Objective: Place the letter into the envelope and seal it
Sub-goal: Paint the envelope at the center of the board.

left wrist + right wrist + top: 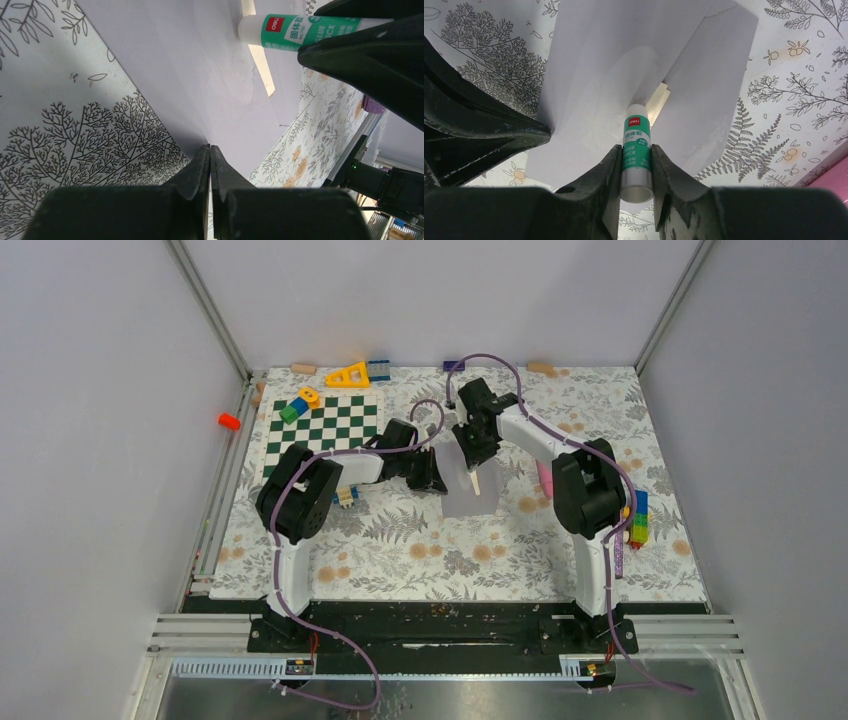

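Off on the far left, an orange peg (229, 421) is lying on the rail outside the floral table cover (420, 545). Next to it, a green-and-white chequered mat (322, 432) is sitting at the back left. A few coloured blocks (298, 405) are on its far corner, and a yellow triangle (349, 375) is lying just beyond it.

Moving towards the middle, the left arm is reaching in low across the cloth. The left gripper (210, 148) is pressing its jaws tight together on the left edge of the envelope (478, 502), and the paper is puckering right at the fingertips. The envelope itself is lying flat in the centre of the table between the two arms, with its flap folded open. A cream strip of the letter (659, 100) is peeking out at the mouth.

Coming in from the right, the right gripper (635, 150) is clamping a green-and-white glue stick (636, 125). The stick is pointing down, with its white end touching the pale paper just beside that cream strip.

Further right, something pink (545, 478) is half hiding behind the right arm. A stack of coloured bricks (638, 517) is standing close to the arm's outer side.
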